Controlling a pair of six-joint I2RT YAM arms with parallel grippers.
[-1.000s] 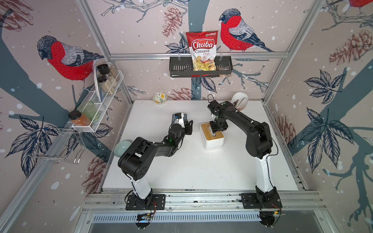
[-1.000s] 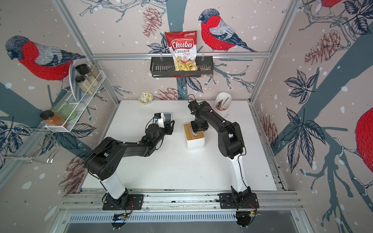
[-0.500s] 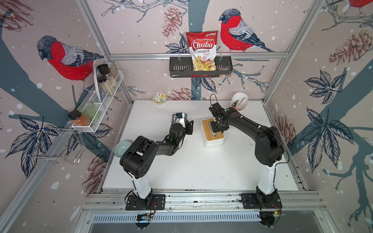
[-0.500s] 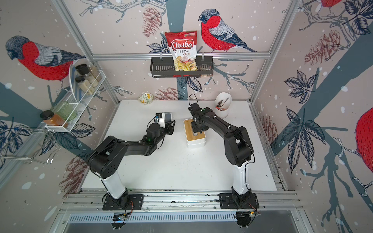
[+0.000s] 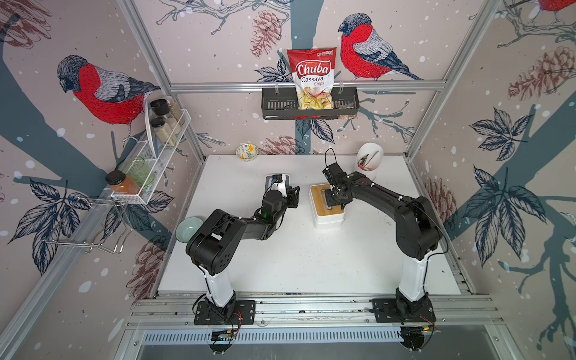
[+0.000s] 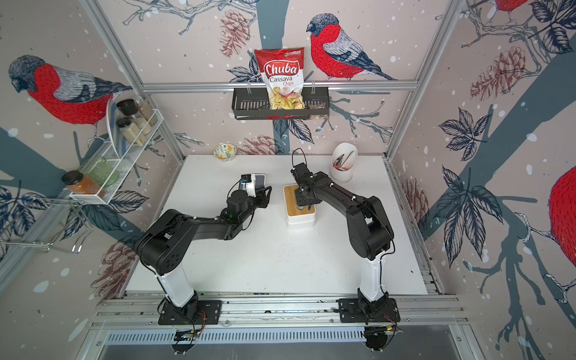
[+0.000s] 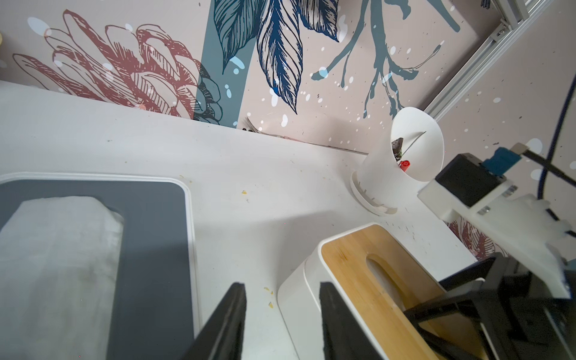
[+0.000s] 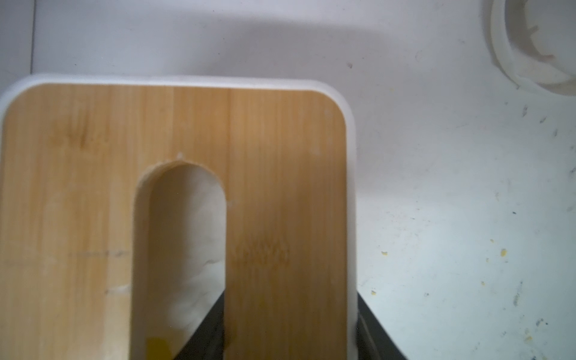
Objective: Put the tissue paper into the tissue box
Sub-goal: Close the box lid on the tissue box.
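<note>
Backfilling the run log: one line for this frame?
left end effector: open, empty, beside tissue box | right end effector: clamped on box side, one finger in slot | tissue paper: on tray, outside box

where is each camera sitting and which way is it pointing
Top views: high in front, looking down over the table; left arm and right arm show whole.
Left wrist: low, facing the back wall past the open left fingers; sees tissue paper, tissue box.
Right wrist: straight down onto the tissue box; right fingers straddle its side.
Shared: both wrist views catch the tissue box and white utensil holder.
</note>
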